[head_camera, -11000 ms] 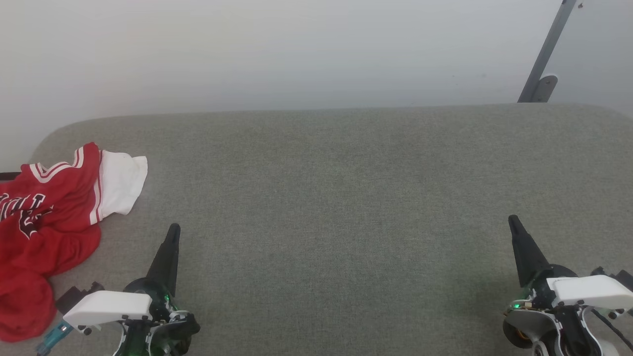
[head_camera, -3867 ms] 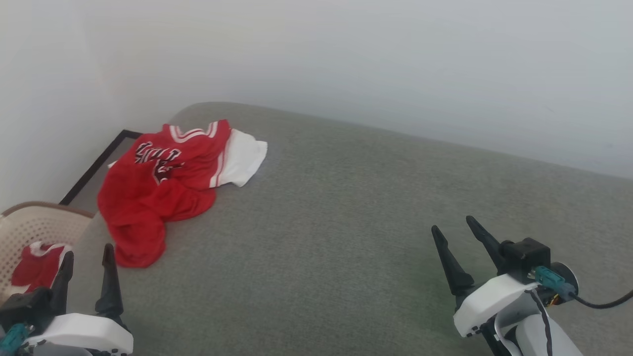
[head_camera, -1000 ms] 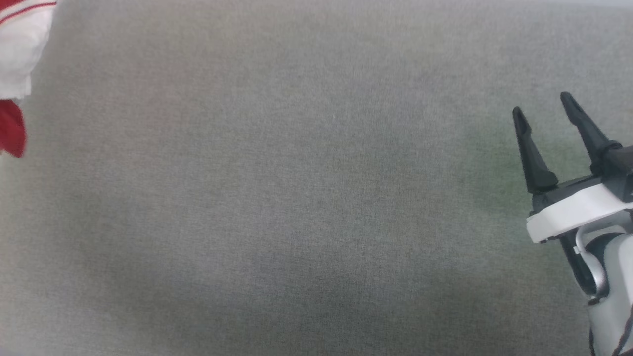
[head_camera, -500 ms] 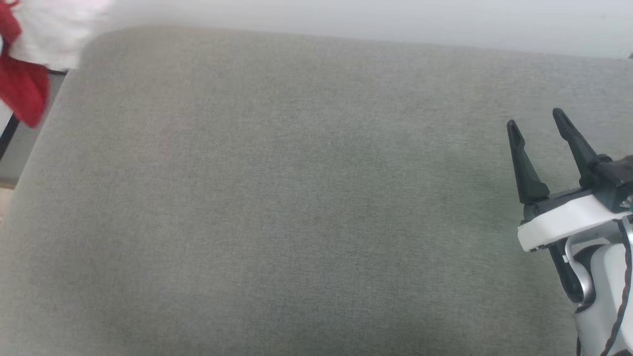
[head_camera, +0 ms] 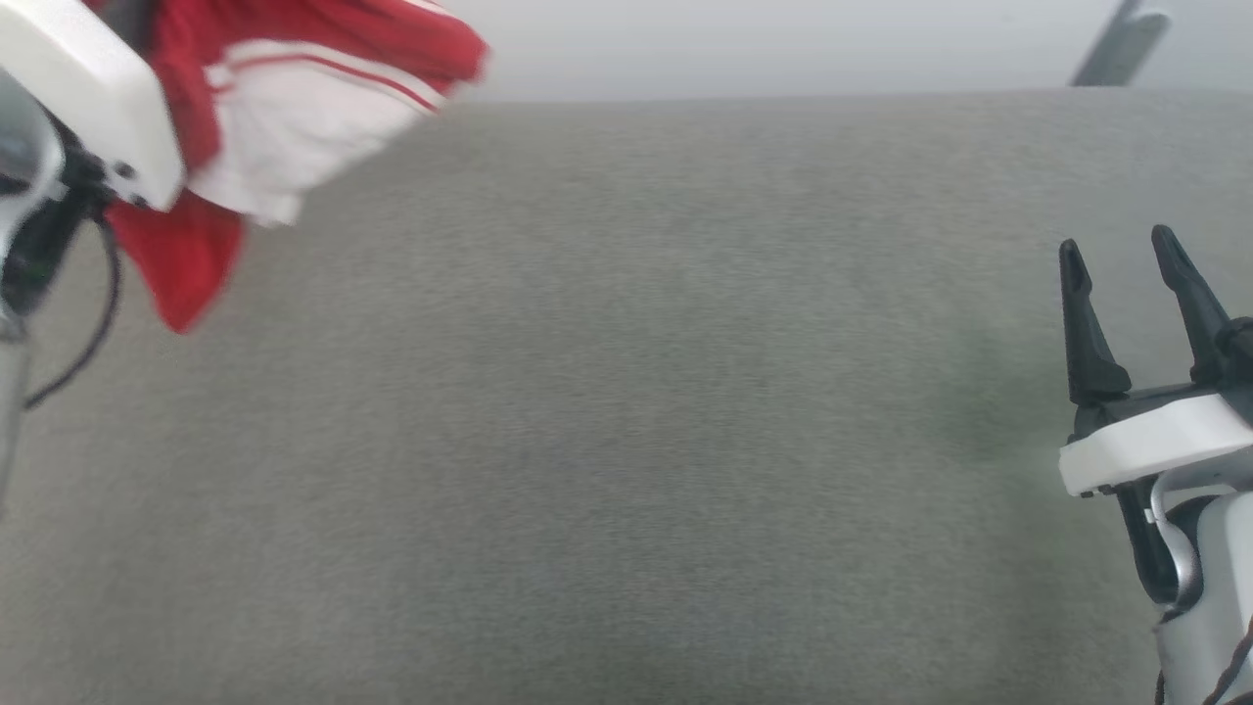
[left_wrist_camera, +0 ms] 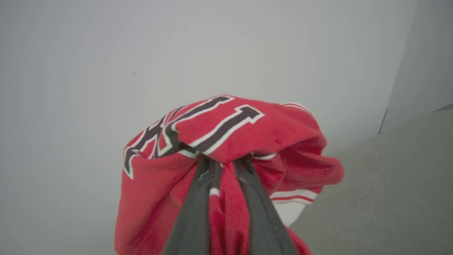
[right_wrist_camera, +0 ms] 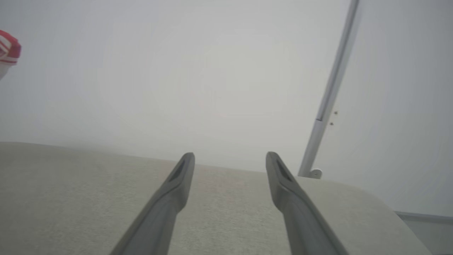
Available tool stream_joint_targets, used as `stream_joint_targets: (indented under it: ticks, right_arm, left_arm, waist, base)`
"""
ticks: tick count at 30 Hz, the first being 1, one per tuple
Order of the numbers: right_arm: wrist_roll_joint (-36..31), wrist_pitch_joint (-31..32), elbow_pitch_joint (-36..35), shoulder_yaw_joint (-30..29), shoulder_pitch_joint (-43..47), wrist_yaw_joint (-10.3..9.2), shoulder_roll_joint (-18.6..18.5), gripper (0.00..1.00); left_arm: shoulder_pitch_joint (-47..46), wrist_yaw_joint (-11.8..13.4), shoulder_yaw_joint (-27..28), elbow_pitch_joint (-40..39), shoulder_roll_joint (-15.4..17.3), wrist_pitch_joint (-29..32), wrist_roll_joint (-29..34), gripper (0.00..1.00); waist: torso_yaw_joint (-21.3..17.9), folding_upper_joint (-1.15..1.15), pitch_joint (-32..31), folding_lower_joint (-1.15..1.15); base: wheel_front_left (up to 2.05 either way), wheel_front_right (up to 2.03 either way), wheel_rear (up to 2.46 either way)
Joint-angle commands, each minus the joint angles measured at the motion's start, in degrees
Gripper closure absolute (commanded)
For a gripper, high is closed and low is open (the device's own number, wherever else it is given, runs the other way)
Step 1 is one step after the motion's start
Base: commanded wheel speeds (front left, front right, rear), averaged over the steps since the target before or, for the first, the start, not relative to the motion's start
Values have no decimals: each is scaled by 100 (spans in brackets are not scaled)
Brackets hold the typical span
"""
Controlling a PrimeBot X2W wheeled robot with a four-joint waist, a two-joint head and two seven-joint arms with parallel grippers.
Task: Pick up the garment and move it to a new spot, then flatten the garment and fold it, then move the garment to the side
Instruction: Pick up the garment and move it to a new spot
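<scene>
Pinching a bunch of red cloth between its nearly closed fingers, the left tool [left_wrist_camera: 226, 164] has the garment [left_wrist_camera: 226, 127] up off the desk [head_camera: 626, 392]. In the left wrist view the shirt drapes over and around the fingertips, chest lettering uppermost, with the wall [left_wrist_camera: 106, 53] and part of the desk behind it. A few seconds ago it lay crumpled at the desk's far left corner while this tool stood empty and spread. Half a second ago just a scrap of red and white showed at the head view's upper left edge. Now the shirt hangs blurred well inside that corner, a white sleeve trailing toward the middle, beside the left arm's white casing [head_camera: 88, 98]. The head camera has turned too, so part of that shift belongs to the view. The right tool [head_camera: 1118, 245] stands wide open and empty over the desk's right side, as before. By my reading the pick-up is done and the carry to a new spot is under way. The bare middle of the desk looks the likely landing place, with flattening, folding and setting aside all still to come.
</scene>
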Motion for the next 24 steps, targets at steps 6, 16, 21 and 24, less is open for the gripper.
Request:
stream_joint_targets:
  ticks: [6,16,21,24]
  right_arm:
    - [-49,-148,155,-139,49,0,140,0]
    - [-38,-322,427,-302,121,0,407,0]
    - [-24,-372,526,-294,166,0,512,0]
    - [-27,-396,568,-264,156,0,562,0]
  left_arm:
    - [364,289,-214,-1196,-50,678,-100,100]
    - [982,563,-860,-2187,-325,1698,-328,100]
    - [1432,570,-1164,-2139,-432,1969,-545,100]
    - [1643,518,-1326,-1960,-492,2016,-598,100]
  waist:
    - [-676,0,101,0]
    - [-1297,0,227,0]
    - [-1437,0,291,0]
    - [-1486,0,345,0]
  base:
    - [0,0,0]
    - [0,0,0]
    - [0,0,0]
    - [0,0,0]
